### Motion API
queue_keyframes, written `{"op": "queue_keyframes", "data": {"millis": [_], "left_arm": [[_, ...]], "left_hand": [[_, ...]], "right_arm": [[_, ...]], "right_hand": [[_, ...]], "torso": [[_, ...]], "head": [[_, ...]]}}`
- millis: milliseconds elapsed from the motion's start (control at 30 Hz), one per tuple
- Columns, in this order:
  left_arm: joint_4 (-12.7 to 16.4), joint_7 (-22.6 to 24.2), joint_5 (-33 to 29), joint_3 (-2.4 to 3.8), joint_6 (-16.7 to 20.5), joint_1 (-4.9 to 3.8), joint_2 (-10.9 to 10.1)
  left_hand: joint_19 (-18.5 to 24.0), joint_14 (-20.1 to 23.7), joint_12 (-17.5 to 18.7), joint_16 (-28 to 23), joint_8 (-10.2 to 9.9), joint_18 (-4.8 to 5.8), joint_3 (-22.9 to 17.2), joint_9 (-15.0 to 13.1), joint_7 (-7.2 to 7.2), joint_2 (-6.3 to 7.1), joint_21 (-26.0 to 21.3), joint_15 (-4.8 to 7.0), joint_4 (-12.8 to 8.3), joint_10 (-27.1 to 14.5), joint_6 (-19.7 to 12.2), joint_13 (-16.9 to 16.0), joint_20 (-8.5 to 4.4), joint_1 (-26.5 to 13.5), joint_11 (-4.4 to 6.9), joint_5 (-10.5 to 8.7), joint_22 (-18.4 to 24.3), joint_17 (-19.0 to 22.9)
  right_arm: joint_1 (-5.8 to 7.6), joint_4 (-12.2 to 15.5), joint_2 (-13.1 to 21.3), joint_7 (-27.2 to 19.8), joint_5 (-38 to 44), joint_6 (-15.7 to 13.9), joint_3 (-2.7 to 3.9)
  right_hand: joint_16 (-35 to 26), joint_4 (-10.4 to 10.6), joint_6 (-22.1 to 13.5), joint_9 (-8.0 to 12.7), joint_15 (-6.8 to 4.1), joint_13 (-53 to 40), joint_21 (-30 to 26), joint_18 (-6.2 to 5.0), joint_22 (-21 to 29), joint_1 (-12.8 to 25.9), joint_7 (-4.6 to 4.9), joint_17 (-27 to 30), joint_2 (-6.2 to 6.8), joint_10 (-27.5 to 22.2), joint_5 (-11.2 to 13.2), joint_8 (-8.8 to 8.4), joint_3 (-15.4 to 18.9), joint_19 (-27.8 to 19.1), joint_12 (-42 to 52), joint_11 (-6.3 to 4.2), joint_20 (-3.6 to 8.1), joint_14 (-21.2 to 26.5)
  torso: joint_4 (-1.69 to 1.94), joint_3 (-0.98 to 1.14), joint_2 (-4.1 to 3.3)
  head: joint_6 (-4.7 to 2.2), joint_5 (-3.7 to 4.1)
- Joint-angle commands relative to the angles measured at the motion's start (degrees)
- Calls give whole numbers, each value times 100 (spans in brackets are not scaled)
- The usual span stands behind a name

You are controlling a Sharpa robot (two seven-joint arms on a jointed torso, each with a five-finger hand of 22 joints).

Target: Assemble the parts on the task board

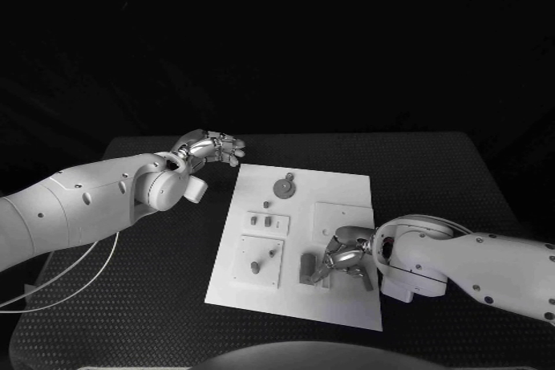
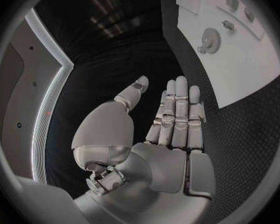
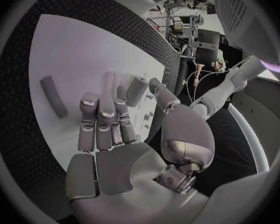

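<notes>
Grey peg (image 3: 137, 90) on the board near the empty right hand (image 1: 345, 258) could slip or tilt if gripped crooked, while the left hand (image 1: 212, 149) idles empty, fingers straight.

Black textured table (image 1: 139, 306) with a thin white cable (image 1: 70, 278) at its left side

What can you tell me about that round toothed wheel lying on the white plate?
The small grey gear wheel has teeth round its rim and a hub at its centre, and looks like dull plastic or metal. It lies flat near the far end of the white task board, beside a smaller round piece. Neither hand touches it.
</notes>
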State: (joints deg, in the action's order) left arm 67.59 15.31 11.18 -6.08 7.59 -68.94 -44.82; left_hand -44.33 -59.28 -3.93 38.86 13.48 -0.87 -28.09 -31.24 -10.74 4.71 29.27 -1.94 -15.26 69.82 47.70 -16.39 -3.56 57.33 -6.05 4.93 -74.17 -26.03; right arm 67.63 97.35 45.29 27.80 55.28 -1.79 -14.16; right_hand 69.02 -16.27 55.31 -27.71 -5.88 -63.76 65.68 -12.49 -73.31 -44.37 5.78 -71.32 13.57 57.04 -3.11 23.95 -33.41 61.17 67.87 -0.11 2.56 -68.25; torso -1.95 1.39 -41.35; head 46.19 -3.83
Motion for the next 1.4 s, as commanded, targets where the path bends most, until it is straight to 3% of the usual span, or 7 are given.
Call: {"op": "queue_keyframes", "data": {"millis": [33, 667, 867, 967, 1133, 1400], "left_arm": [[12, 34, -29, 3, -65, -5, 11], [7, 15, -29, 3, -82, -5, 16], [6, 2, -29, 3, -80, -5, 8], [6, 2, -29, 3, -79, -5, 8], [7, -4, -29, 2, -84, -5, 9], [9, -8, -29, 2, -84, -5, 3]], "left_hand": [[-16, -28, -21, -25, 39, -10, -11, 10, 2, -2, -38, -22, 35, -20, -38, -2, 3, -62, 1, -15, -10, -8], [-17, -28, -21, -31, 41, -9, -11, 10, 2, -4, -43, -23, 43, -21, -38, -2, 4, -70, 0, -17, -15, -15], [-19, -27, -20, -39, 43, -8, -9, 10, 1, -11, -49, -25, 62, -23, -39, -2, 6, -89, -1, -19, -20, -22], [-19, -27, -20, -40, 44, -8, -9, 10, 1, -12, -50, -25, 64, -23, -39, -2, 6, -90, -1, -19, -21, -23], [-19, -28, -20, -41, 44, -8, -10, 11, 1, -11, -52, -25, 66, -23, -40, -2, 6, -91, -1, -19, -22, -25], [-19, -28, -20, -43, 44, -10, -13, 11, 2, -11, -54, -25, 65, -24, -41, -2, 5, -86, 0, -19, -25, -28]], "right_arm": [[-7, 0, -27, -93, 465, 284, -2], [-125, -132, -216, 220, 1078, 109, -2], [-126, -142, -198, 274, 1091, 13, -2], [-126, -136, -205, 265, 1083, 41, -2], [-126, -132, -202, 270, 1065, 86, -1], [-126, -114, -215, 277, 1065, 125, -1]], "right_hand": [[37, 7, 66, -14, -45, -7, 27, -251, 14, -56, -9, 7, -8, 11, 31, 40, 72, -25, 37, -37, 32, -20], [215, 121, 271, -60, -104, 37, 70, -251, 74, 144, -94, -58, -379, 216, 31, 97, 301, 77, 14, -119, 63, -310], [267, 311, 352, -57, -135, 62, 80, -251, 105, 340, -129, -81, -764, 314, 32, 102, 217, 132, -11, -155, 80, -446], [264, 354, 378, -47, -151, 72, 85, -251, 119, 344, -142, -75, -798, 352, 31, 88, 23, 148, -37, -164, 96, -482], [269, 379, 415, -35, -156, 67, 113, -251, 138, 359, -144, -81, -675, 401, 33, 65, -319, 177, -71, -171, 103, -531], [279, 201, 450, -26, -149, 48, 145, -251, 149, 186, -142, -96, -661, 438, -14, 50, -532, 198, -88, -169, 97, -575]], "torso": [[4, -2, 0], [5, -6, -1], [7, -9, 0], [10, -8, 0], [6, -9, 0], [6, -8, -1]], "head": [[7, 8], [33, -5], [36, -6], [35, -6], [39, -11], [47, -10]]}}
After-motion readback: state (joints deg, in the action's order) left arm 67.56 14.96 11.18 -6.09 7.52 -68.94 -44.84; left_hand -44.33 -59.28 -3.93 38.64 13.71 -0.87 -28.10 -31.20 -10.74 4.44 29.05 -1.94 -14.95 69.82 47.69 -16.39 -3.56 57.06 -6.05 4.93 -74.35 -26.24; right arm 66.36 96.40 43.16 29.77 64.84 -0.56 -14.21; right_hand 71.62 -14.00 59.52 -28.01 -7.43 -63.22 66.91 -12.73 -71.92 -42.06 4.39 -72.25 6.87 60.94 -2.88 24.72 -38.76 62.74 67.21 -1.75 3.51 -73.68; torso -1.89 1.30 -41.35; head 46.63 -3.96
